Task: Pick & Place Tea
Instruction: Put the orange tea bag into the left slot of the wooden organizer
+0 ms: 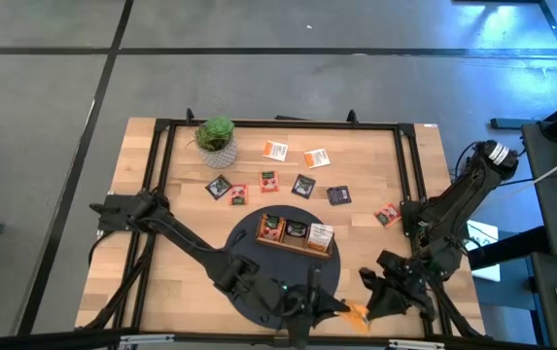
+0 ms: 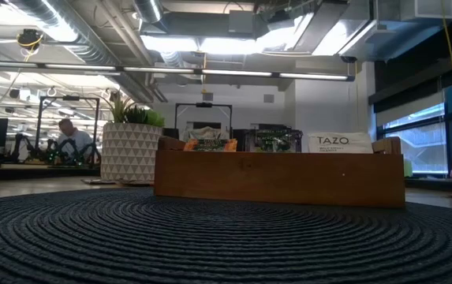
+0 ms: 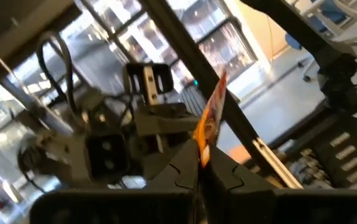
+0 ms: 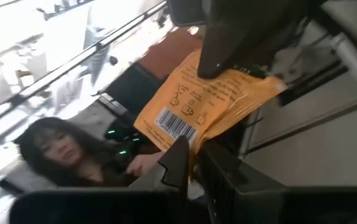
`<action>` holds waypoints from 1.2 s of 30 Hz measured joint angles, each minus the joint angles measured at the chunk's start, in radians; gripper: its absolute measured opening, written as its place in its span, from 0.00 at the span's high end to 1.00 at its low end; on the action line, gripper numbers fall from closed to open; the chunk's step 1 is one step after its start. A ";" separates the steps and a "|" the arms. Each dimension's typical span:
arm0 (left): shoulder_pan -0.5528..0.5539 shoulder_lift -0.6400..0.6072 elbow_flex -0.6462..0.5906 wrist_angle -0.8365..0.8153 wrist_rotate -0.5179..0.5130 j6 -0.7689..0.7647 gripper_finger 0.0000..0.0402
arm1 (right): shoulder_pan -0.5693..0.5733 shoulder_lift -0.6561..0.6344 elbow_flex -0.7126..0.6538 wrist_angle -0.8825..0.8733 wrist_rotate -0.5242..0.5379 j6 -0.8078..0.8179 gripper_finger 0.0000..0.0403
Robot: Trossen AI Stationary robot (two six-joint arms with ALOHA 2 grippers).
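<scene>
An orange tea packet (image 1: 357,314) hangs in the air over the table's near edge, between both grippers. My left gripper (image 1: 342,309) comes at it from the left and is shut on it. My right gripper (image 1: 368,296) meets it from the right, its fingers (image 4: 179,160) a narrow gap apart around the packet's barcode corner. Several more tea packets (image 1: 303,185) lie flat on the wood behind the brown tray (image 1: 329,254). Three packets stand upright in the tray's compartments (image 2: 340,142). My left gripper pinches the orange packet's edge (image 3: 204,144) between its two fingers. The packet shows edge-on and stands up beyond the fingertips, clear of the table. My right gripper has the packet's corner by the barcode (image 4: 183,135) between its two fingertips. The packet spreads out beyond them, creased, and the left gripper's dark finger (image 4: 228,43) sits on its far part.
The tray sits on a round dark mat (image 1: 249,292). A small potted plant (image 1: 217,141) stands at the far left. A black frame (image 1: 406,165) rims the table. A person (image 4: 57,146) shows beyond the table's near side.
</scene>
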 joint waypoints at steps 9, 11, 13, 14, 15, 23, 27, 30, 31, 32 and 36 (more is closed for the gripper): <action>-0.025 -0.152 0.000 -0.567 -0.107 -0.397 0.99 | -0.010 -0.136 0.000 -0.419 0.254 -0.001 0.90; -0.024 -0.175 0.000 -0.672 -0.110 -0.479 0.99 | -0.015 -0.158 0.000 -0.515 0.321 0.020 0.90; -0.017 -0.197 0.000 -0.760 -0.111 -0.527 0.99 | -0.022 -0.168 0.000 -0.599 0.372 0.043 0.90; -0.011 -0.209 0.000 -0.814 -0.110 -0.550 0.99 | -0.025 -0.170 0.000 -0.638 0.390 0.057 0.90; -0.002 -0.218 0.000 -0.867 -0.106 -0.577 0.99 | -0.029 -0.171 0.000 -0.667 0.400 0.069 0.90; 0.153 -0.231 0.000 -1.230 0.186 -0.738 0.99 | -0.088 -0.162 0.000 -0.803 0.405 0.144 0.90; 0.251 -0.230 0.000 -1.396 0.286 -0.782 0.99 | -0.121 -0.152 0.000 -0.816 0.404 0.143 0.90; 0.313 -0.227 0.000 -1.468 0.309 -0.788 0.99 | -0.145 -0.138 0.000 -0.821 0.404 0.142 0.90; 0.330 -0.220 0.001 -1.472 0.331 -0.778 0.99 | -0.153 -0.132 0.000 -0.821 0.404 0.142 0.90; 0.347 -0.212 0.001 -1.477 0.356 -0.755 0.99 | -0.160 -0.127 0.000 -0.821 0.405 0.142 0.90; 0.396 -0.162 0.000 -1.492 0.430 -0.644 0.99 | -0.192 -0.099 0.000 -0.821 0.404 0.142 0.90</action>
